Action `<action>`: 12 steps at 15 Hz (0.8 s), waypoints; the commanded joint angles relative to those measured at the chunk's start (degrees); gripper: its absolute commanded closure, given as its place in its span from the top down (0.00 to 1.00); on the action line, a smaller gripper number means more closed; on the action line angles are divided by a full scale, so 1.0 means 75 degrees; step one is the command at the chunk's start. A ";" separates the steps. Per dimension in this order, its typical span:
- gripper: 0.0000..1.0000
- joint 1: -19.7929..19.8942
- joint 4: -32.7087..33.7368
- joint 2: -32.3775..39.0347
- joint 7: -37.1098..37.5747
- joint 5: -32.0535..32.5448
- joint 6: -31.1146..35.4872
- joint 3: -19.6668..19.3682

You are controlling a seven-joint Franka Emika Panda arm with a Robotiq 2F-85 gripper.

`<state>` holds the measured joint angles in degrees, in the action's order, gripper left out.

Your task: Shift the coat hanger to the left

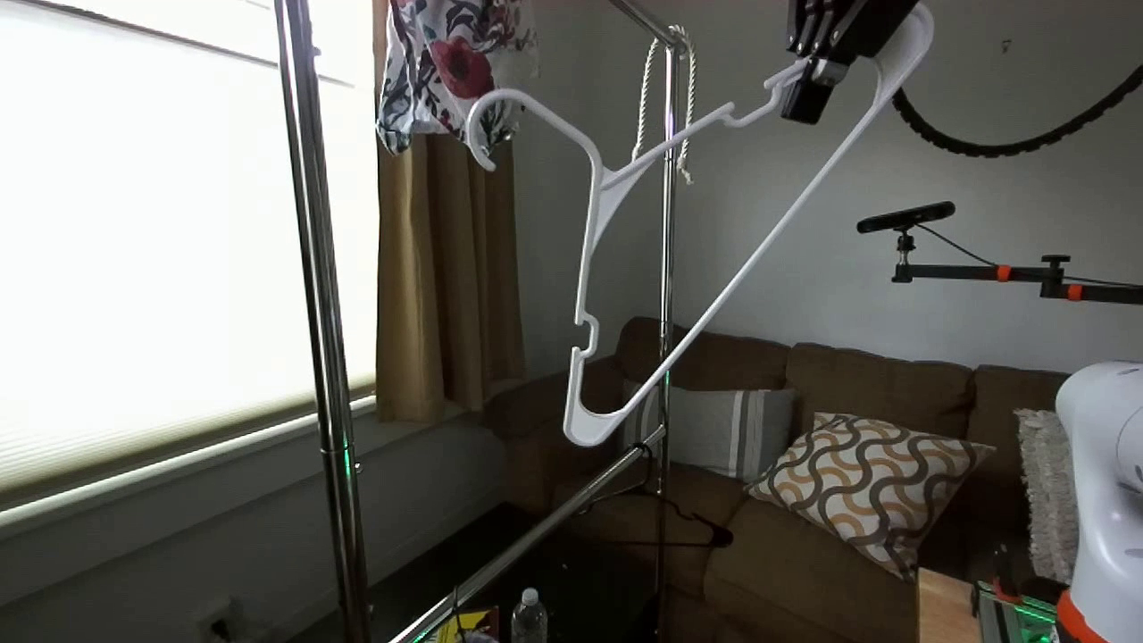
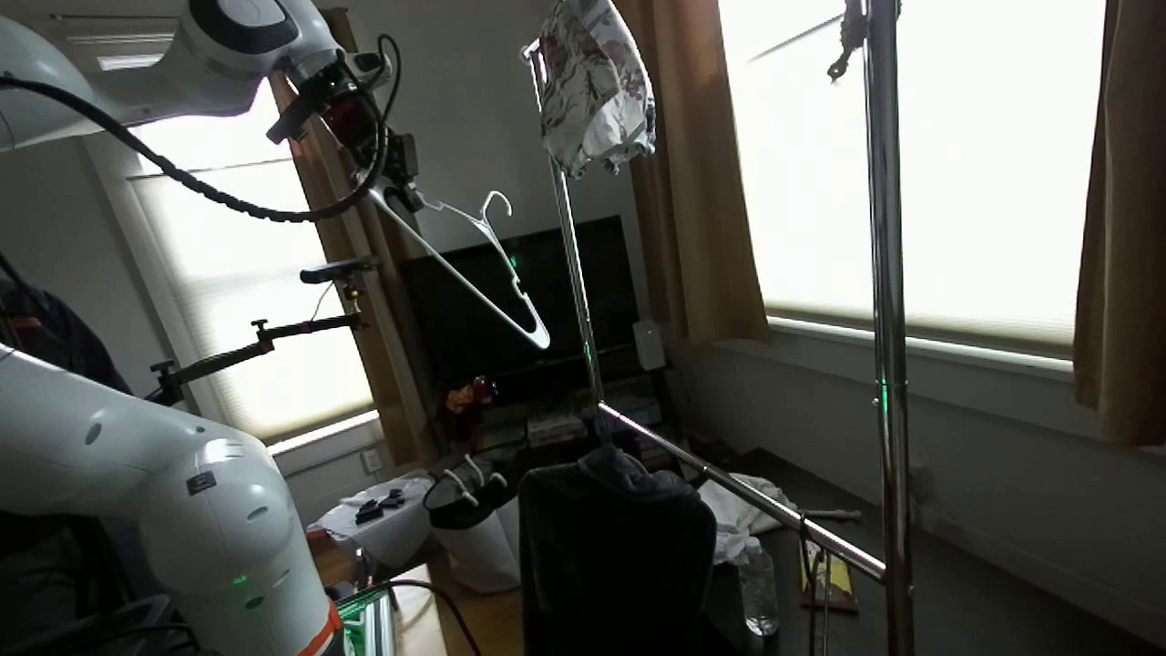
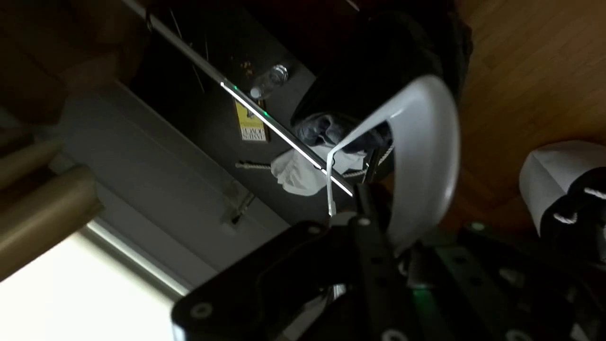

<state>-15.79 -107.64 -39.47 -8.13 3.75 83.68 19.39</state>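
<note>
Gripper (image 1: 813,89) held coat hanger (image 3: 426,156) pinched tight near one corner; opposite corner hung well below gripper

I have the white plastic coat hanger (image 1: 609,201) tilted in midair, my jaws clamped near one corner.

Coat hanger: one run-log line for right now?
claw: shut on hanger | pose: tilted, midair | hook: free of rack
</note>
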 commanded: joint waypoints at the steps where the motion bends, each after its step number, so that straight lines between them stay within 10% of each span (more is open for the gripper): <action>1: 0.01 0.0340 0.0884 0.0732 0.1200 -0.0068 -0.1181 0.0361; 8: 0.01 0.0220 0.1092 0.1086 0.1782 -0.0078 -0.1514 0.0407; 12: 0.01 0.0617 0.2221 0.1980 0.3851 -0.0672 -0.2454 0.0900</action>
<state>-13.12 -97.83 -29.66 11.62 1.66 70.37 23.61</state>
